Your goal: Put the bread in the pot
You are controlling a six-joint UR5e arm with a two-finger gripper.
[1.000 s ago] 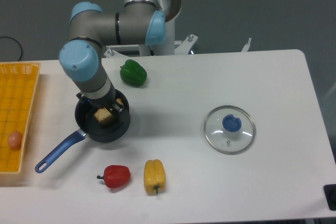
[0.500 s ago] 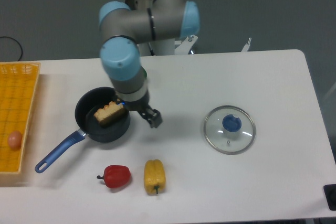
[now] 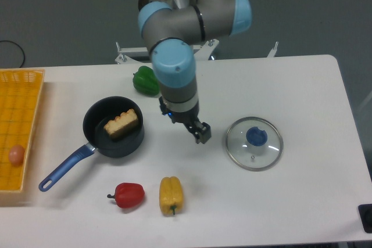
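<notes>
Bread [image 3: 122,125] lay inside pot [image 3: 99,120], left of centre on table [image 3: 302,85]; task looked done. Gripper [image 3: 200,135] hung between pot and glass lid [image 3: 254,143], nothing in it; jaws open.

Risk, judged: little left; arm swinging low could clip lid or green pepper [image 3: 145,81] behind it.

Versus half second earlier: gripper had moved right, away from pot rim toward lid; bread and pot unmoved.

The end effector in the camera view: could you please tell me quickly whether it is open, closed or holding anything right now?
End effector: holding nothing; it is open. The bread lies in the pot.
</notes>
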